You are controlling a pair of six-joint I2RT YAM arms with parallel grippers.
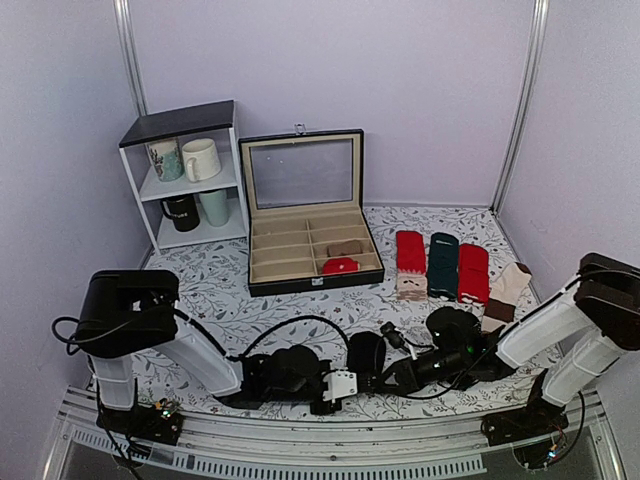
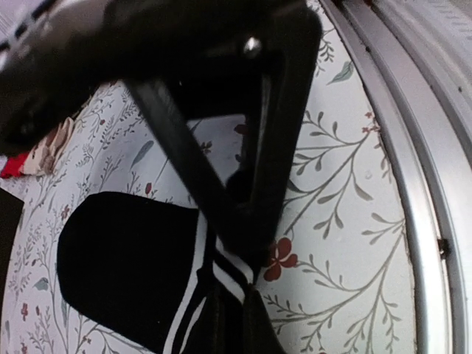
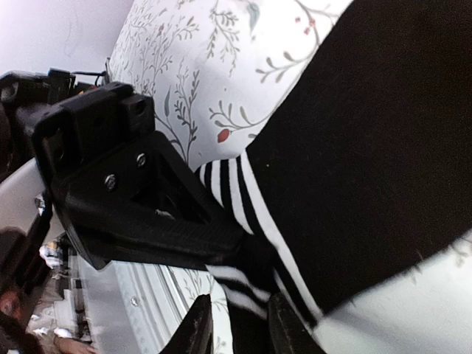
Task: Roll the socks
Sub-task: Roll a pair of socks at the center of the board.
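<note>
Black ankle sock [image 1: 366, 352] flat on the floral counter [image 1: 250, 300], near middle, white-banded cuff at the near end. Left gripper [image 2: 233, 324] on the cuff, jaws narrow, pinching fabric. Right gripper [image 3: 242, 332] beside it, jaws opening at the cuff. Farther back, open compartment box [image 1: 310, 245]; at far right, red and green socks [image 1: 440, 265].
</note>
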